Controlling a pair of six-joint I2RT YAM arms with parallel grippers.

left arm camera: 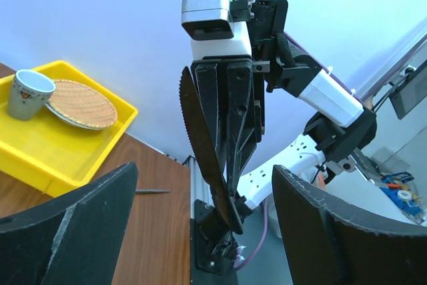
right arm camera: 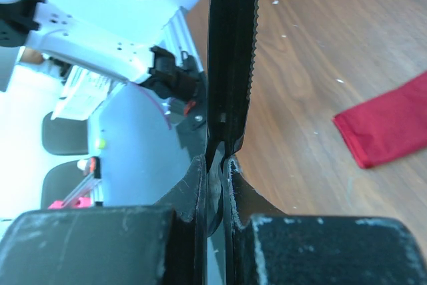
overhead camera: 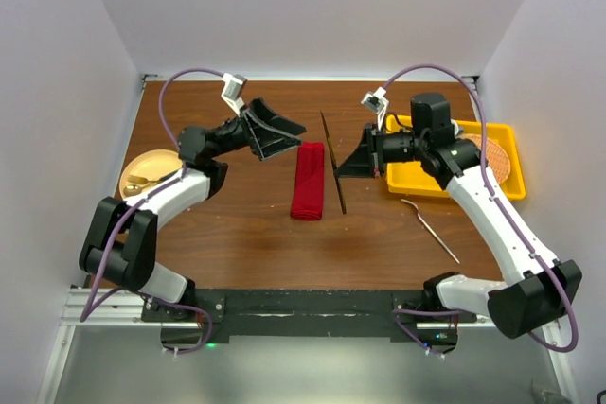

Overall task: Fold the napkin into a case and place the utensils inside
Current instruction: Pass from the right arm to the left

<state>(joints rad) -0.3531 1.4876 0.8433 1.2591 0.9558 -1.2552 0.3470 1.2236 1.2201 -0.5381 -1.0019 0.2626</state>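
Though beside the case (overhead camera: 307, 180), knife (overhead camera: 328, 135) aloft.

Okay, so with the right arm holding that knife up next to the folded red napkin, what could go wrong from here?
1. The right jaws hold the serrated knife by a thin pinch above the table; it could twist or slip out.
2. The left jaws stand wide open facing it; a misjudged handover might knock it loose.
3. The folded red case lies flat with no visible opening, so the knife may just push it along.
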